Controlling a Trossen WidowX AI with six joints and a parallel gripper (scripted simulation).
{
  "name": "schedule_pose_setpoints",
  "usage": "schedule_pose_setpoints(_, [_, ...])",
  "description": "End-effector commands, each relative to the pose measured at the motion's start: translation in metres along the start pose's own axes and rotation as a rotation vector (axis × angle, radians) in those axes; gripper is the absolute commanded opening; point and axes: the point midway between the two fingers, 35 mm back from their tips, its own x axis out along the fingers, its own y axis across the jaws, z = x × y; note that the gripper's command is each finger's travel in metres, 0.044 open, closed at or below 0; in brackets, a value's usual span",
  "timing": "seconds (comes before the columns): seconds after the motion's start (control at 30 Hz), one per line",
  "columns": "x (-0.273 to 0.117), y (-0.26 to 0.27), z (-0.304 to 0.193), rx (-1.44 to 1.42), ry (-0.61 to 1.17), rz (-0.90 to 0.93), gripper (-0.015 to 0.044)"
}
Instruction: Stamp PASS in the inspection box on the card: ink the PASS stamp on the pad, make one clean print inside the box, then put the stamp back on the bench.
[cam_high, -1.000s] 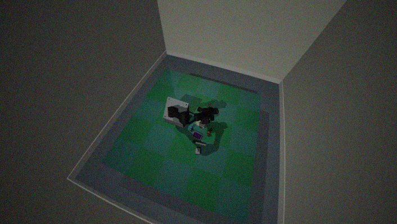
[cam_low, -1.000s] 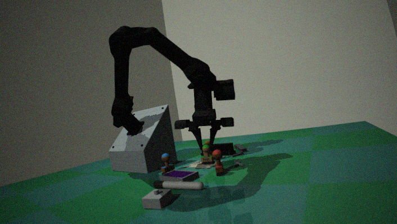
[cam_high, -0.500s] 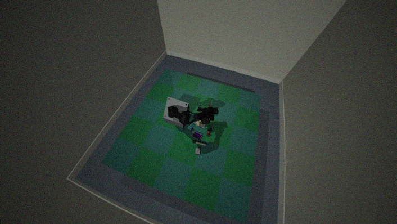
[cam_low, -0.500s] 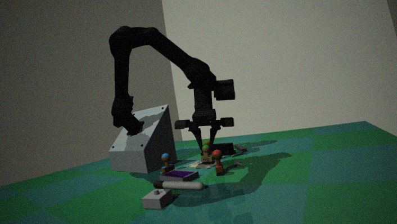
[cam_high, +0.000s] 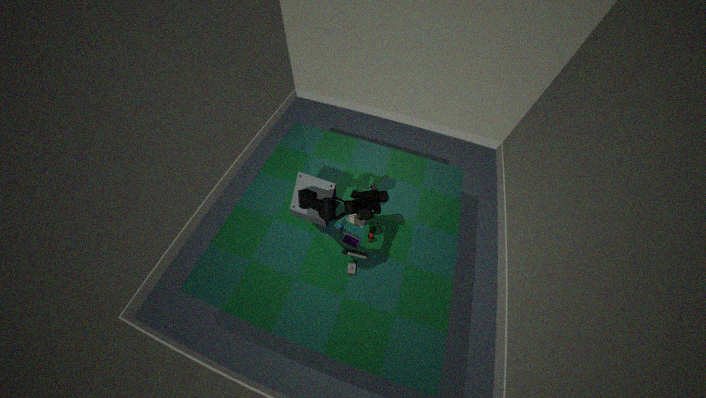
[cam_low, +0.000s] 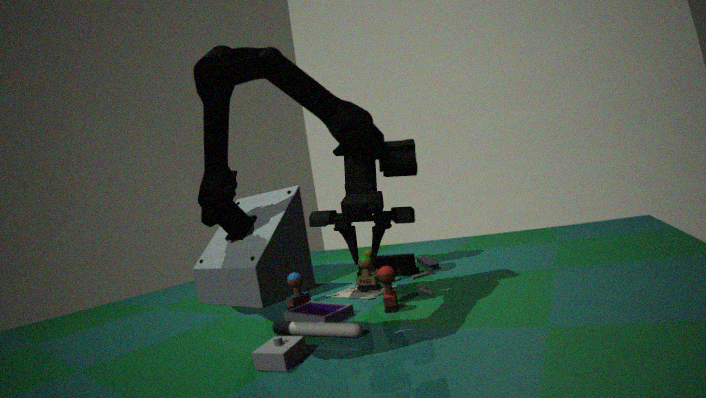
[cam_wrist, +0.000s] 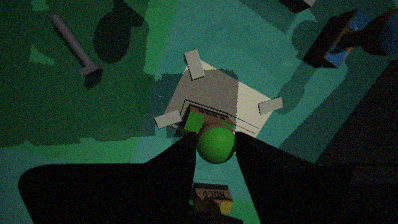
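Note:
My gripper (cam_low: 365, 261) (cam_wrist: 215, 137) is shut on the PASS stamp (cam_low: 366, 280) (cam_wrist: 215, 146), which has a green knob and a wooden block. The stamp is upright over the outlined box at the near side of the pale card (cam_wrist: 252, 104) (cam_low: 344, 294). Its base is at or just above the card; contact cannot be told, and the stamp hides most of the box and any print under it. Pale strips lie on the card's edges. The purple ink pad (cam_high: 351, 240) (cam_low: 324, 309) lies open, on the near side of the card in the exterior view.
A blue-knobbed stamp (cam_low: 294, 286) (cam_wrist: 340, 40) and a red-knobbed stamp (cam_low: 388, 285) stand either side of the card. A HOLD stamp (cam_wrist: 212, 193) stands close behind the gripper. A marker (cam_low: 325, 329), a grey block (cam_low: 279, 355), a black box (cam_low: 400, 264) and a bolt (cam_wrist: 72, 41) lie around.

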Motion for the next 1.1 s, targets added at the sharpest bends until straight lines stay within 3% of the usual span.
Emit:
schedule_pose_setpoints(0.0, [-0.003, 0.001, 0.000, 0.006, 0.003, 0.004, 0.0000])
schedule_pose_setpoints(1.07, [-0.048, -0.002, 0.000, 0.006, 0.007, 0.006, 0.0000])
